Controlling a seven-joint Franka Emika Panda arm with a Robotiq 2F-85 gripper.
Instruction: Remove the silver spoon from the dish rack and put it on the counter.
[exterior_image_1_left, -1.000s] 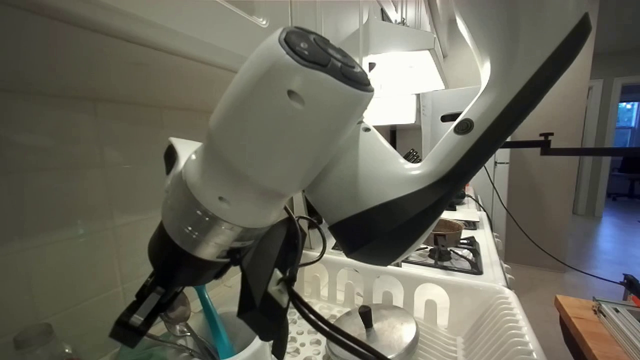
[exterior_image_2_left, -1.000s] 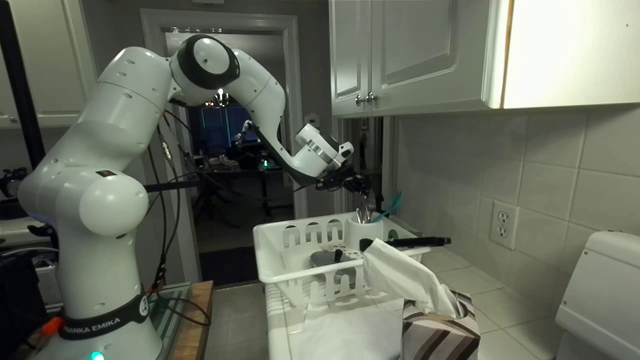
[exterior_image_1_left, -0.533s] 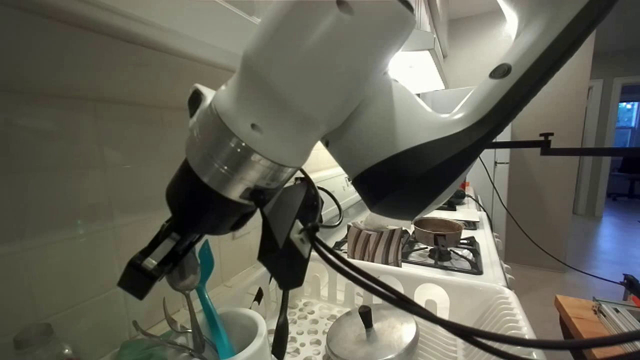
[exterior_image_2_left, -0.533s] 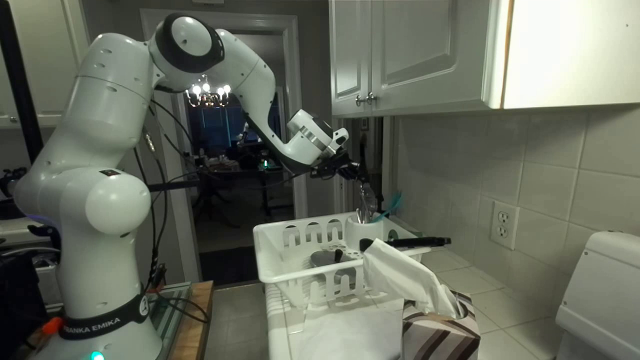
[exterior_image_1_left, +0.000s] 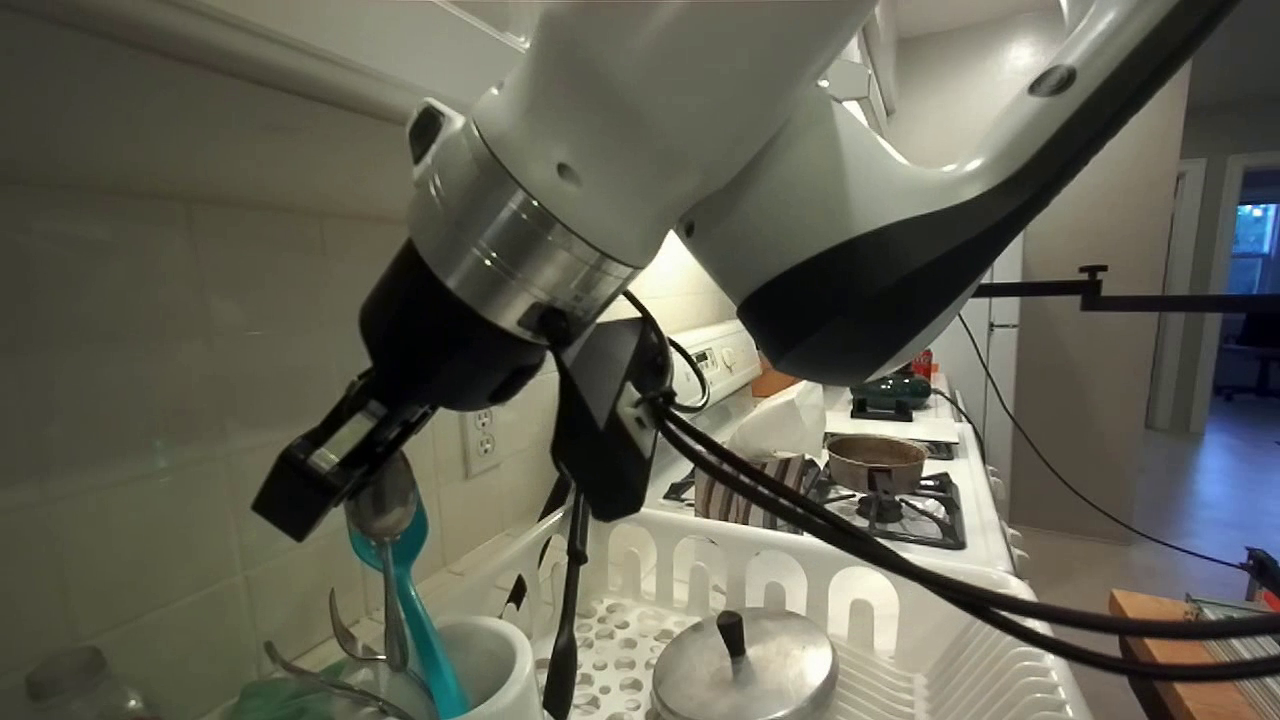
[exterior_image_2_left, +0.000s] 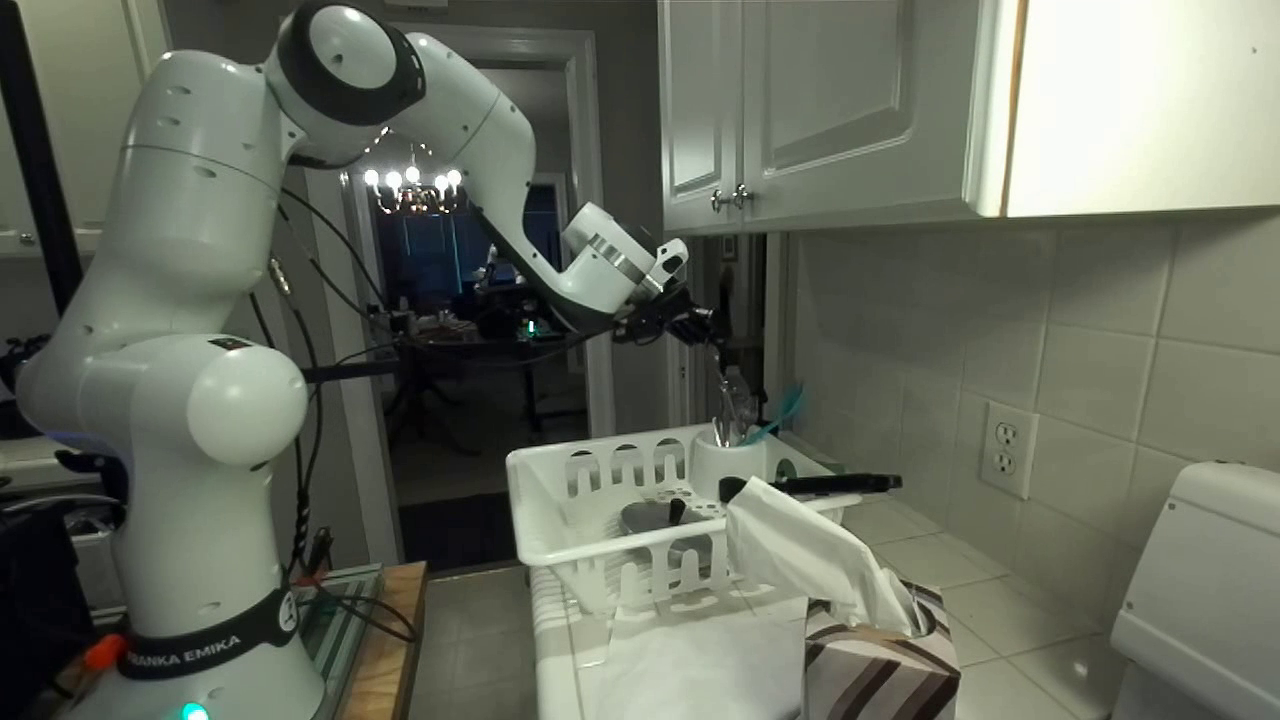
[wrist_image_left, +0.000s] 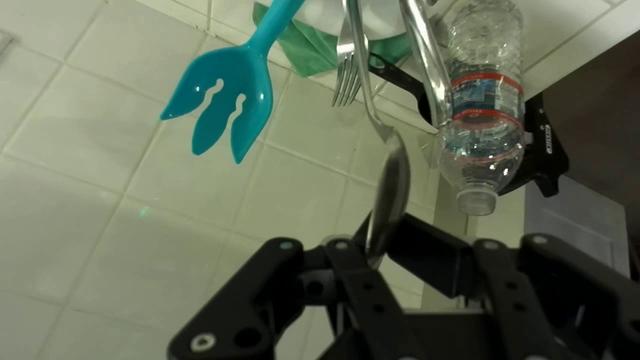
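Observation:
The silver spoon (wrist_image_left: 392, 175) is bowl end toward my gripper (wrist_image_left: 384, 230) in the wrist view, its bowl pinched between the two fingertips. In an exterior view the spoon (exterior_image_1_left: 385, 505) hangs upright below my gripper (exterior_image_1_left: 325, 495), bowl up and handle down. Its handle reaches down among other utensils at the white utensil cup (exterior_image_1_left: 500, 660); I cannot tell whether its lower end is inside the cup. The dish rack (exterior_image_2_left: 600, 555) stands on the tiled counter (exterior_image_2_left: 975, 560). My gripper (exterior_image_2_left: 712, 335) is above the rack's far end.
A teal pronged utensil (wrist_image_left: 235, 85), a fork (wrist_image_left: 348, 70) and a water bottle (wrist_image_left: 480, 110) are close to the spoon. A pot lid (exterior_image_1_left: 745, 660) and a black-handled utensil (exterior_image_1_left: 565, 640) lie in the rack. A striped tissue box (exterior_image_2_left: 885, 660) stands beside it.
My gripper has moved up and away from the cup. The spoon has risen with it, and more of its handle shows. The rack and the cup have not moved.

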